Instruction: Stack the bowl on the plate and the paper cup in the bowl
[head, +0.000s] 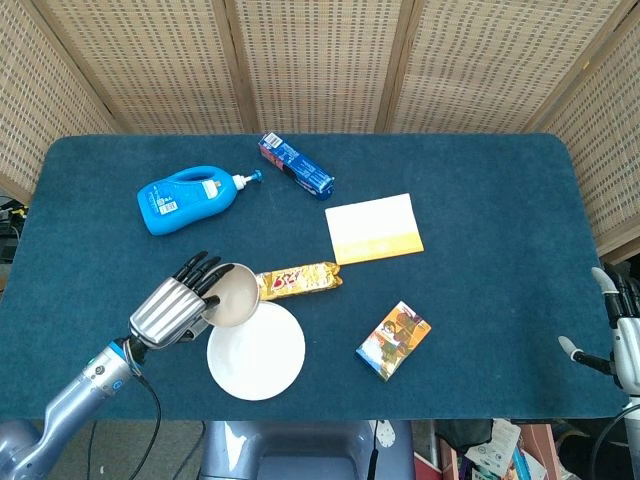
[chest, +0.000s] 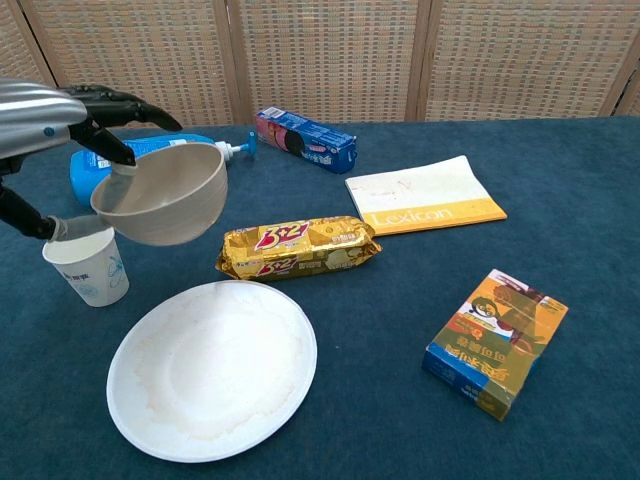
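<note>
Left robot hand (head: 175, 305) pinches the bowl (chest: 160, 192) by its rim – dark fingers over the left edge, thumb under it. The bowl is off the surface (head: 480, 200), tilted, its opening turned up and toward the left. In the head view it hangs over the upper left rim of the plate (head: 256, 350); in the chest view it sits above and just right of the paper cup (chest: 86, 264), hiding part of the cup's mouth. Cannot tell whether bowl and cup touch.

Plate: white, flat on the surface near the front edge, left of centre, nothing on it. Paper cup: upright, left of the plate, toward the front left corner; in the head view it is hidden behind the hand.

Right robot hand (head: 622, 335) is off the right edge of the surface near the front right corner, fingers spread, holding nothing – only partly in frame.

Other items on the surface:
- gold biscuit pack (chest: 298, 246) lying just behind the plate, beside the bowl
- blue detergent bottle (head: 190, 198) on its side toward the back left, nozzle pointing right
- blue snack tube (head: 296, 165) near the back edge, lying at an angle
- yellow-and-white booklet (head: 373, 228) about mid-surface, flat
- small printed box (chest: 495, 341) right of the plate, toward the front edge
</note>
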